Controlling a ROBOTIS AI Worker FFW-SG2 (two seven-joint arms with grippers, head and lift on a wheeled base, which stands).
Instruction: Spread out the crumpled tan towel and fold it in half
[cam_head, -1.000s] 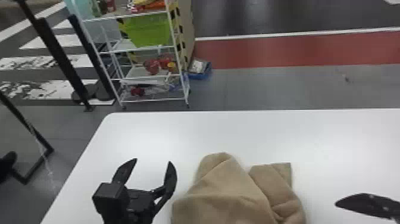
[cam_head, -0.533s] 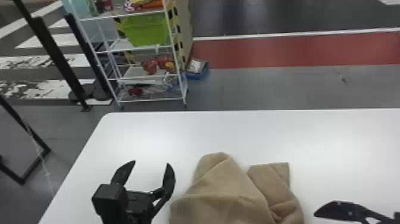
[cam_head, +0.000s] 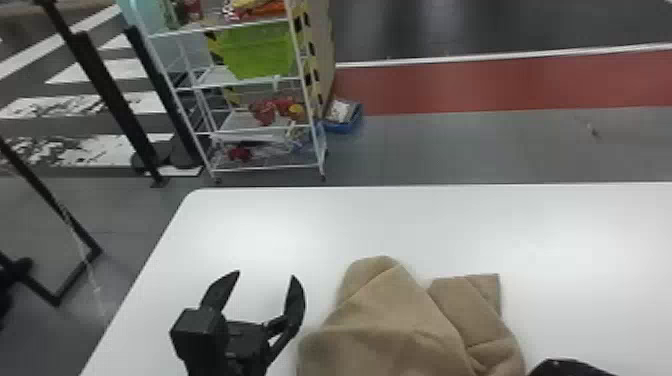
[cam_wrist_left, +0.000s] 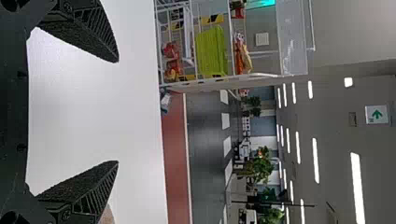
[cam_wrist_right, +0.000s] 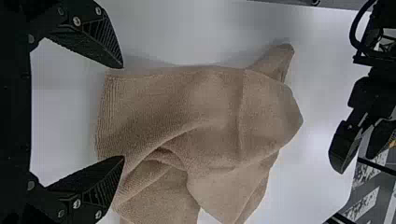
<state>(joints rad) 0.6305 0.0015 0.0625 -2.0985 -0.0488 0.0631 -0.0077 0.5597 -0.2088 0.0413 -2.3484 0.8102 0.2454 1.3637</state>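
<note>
Well, tan towel (cam_head: 395, 320) cut off @ head-view btm; L jaws (cam_head: 266, 275) & R jaws (cam_head: 570, 369) wide apart, empty.

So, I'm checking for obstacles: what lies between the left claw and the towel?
In the head view, only bare white table lies between the left claw and the towel.

Pointed, ribbed black fingers (cam_wrist_right: 101, 38) with round silvery screws (cam_wrist_right: 77, 21), a curved black cable (cam_wrist_right: 352, 31).

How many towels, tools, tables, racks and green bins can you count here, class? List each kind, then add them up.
Towel: 1
Tools: 2 (left tool, right tool)
Table: 1
Rack: 1
Green bin: 1
Total: 6
</note>
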